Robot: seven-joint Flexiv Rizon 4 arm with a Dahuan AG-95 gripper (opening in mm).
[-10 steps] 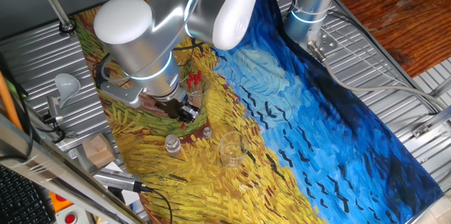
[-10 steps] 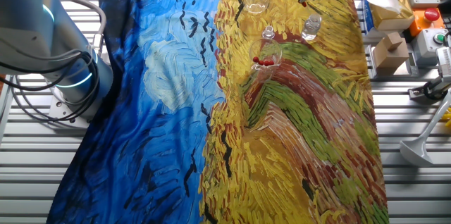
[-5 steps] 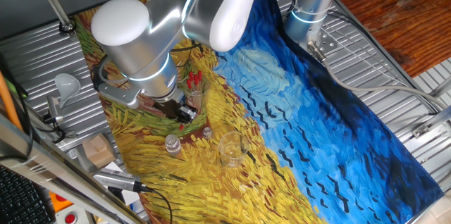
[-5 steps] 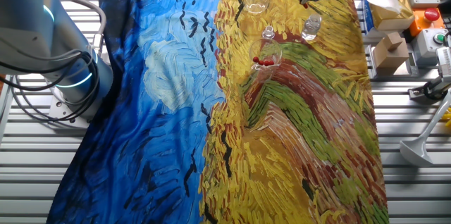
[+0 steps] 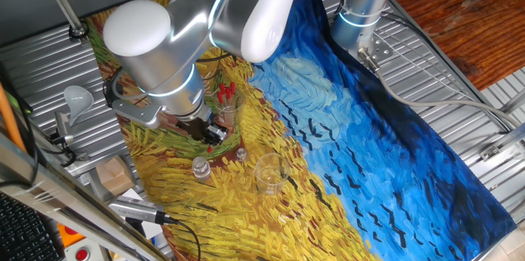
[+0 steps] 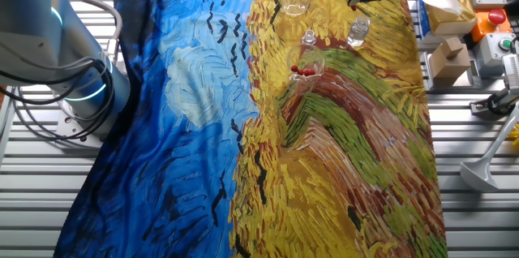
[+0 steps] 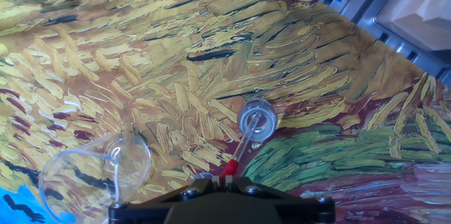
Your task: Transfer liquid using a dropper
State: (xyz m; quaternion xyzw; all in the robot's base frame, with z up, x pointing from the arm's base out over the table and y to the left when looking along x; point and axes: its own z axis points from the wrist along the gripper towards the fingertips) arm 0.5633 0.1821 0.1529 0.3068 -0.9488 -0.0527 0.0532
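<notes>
Dropper (image 7: 235, 159) is clamped in the gripper (image 7: 224, 179), tip hanging over the small vial (image 7: 256, 121). If alignment is off, liquid could be spilled on the cloth (image 7: 176, 62), or the vial tipped.

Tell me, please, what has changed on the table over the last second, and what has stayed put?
The arm carrying the gripper drifted slightly toward the table edge, away from the holder glass of spare droppers. It keeps the dropper clamped, tip over the small vial. The beaker, vial and the painted cloth did not move.
</notes>
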